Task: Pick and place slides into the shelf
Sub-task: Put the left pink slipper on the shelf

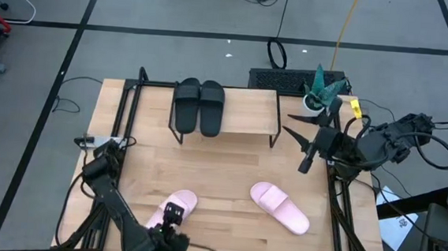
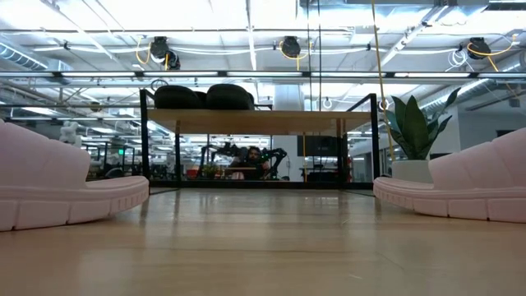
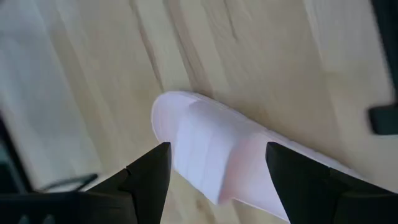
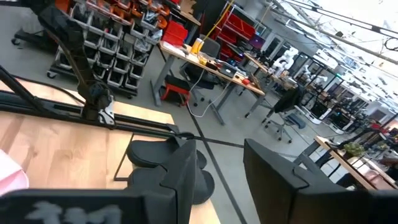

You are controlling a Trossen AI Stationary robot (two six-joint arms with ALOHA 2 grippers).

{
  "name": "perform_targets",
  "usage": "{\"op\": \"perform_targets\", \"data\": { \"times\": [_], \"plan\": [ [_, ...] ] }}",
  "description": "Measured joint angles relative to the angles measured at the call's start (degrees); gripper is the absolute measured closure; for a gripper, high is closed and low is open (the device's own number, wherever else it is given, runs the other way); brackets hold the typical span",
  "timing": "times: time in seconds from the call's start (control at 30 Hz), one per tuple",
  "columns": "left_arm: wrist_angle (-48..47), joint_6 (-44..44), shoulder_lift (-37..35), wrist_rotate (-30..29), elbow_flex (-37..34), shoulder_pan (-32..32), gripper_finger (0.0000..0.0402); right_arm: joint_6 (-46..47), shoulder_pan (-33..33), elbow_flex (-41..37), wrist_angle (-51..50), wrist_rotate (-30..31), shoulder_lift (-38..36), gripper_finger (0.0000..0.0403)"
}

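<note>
Two matte black slides point(image 1: 199, 106) lie side by side, soles down, on the shelf's point(image 1: 249, 111) light plank top; the low view shows the black slides point(image 2: 205, 96) up there too. One pink slide point(image 1: 279, 207) lies on the table right of centre. The other pink slide point(image 1: 179, 204) lies near the table's near edge, left of centre. My left gripper point(image 1: 172, 215) hovers open over it; in the left wrist view its fingers stand on either side of this pink slide point(image 3: 214, 155) without touching. My right gripper point(image 1: 307, 161) waits open near the table's right edge.
A potted plant point(image 1: 320, 91) stands at the far right corner, beside the shelf. Black metal frame rails point(image 1: 127, 103) run along the table's left and right sides. Bare wooden tabletop point(image 1: 221, 173) lies between the shelf and the pink slides.
</note>
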Motion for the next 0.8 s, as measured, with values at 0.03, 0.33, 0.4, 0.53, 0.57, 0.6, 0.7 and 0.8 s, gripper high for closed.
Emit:
{"op": "perform_targets", "data": {
  "times": [0.03, 0.33, 0.4, 0.53, 0.57, 0.6, 0.7, 0.8],
  "plan": [
    [0.1, 0.7, 0.4, -0.8, -0.8, -0.4, 0.0145, 0.2, 0.0, 0.0, 0.0, 0.0, 0.1, 0.0277],
    [0.1, -2.5, 0.5, -1.8, -11.9, -2.0, 0.0145, 3.0, 0.0, 0.0, 0.1, -0.1, 1.9, 0.0277],
    [0.1, -2.7, 0.5, -1.9, -13.8, -1.8, 0.0145, 3.0, 0.0, 0.0, 0.4, -0.1, 2.3, 0.0277],
    [0.1, -3.4, 0.5, -3.6, -16.3, -1.1, 0.0144, 3.0, 0.0, 0.0, 0.6, -0.1, 2.5, 0.0277],
    [0.3, -3.4, 0.5, -3.8, -16.7, -1.0, 0.0144, 3.2, 0.0, 0.0, 0.6, -0.1, 2.5, 0.0277],
    [0.7, -3.3, 0.5, -3.9, -17.2, -0.8, 0.0145, 3.5, 0.0, 0.0, 0.6, -0.1, 2.5, 0.0277],
    [3.5, -2.4, 0.5, -4.1, -18.5, -0.1, 0.0144, 3.9, 0.0, 0.0, 0.6, -0.1, 2.5, 0.0277],
    [4.6, -1.8, 0.5, -4.1, -19.4, 0.2, 0.0144, 4.1, 0.0, 0.0, 0.6, -0.1, 2.5, 0.0277]
  ]
}}
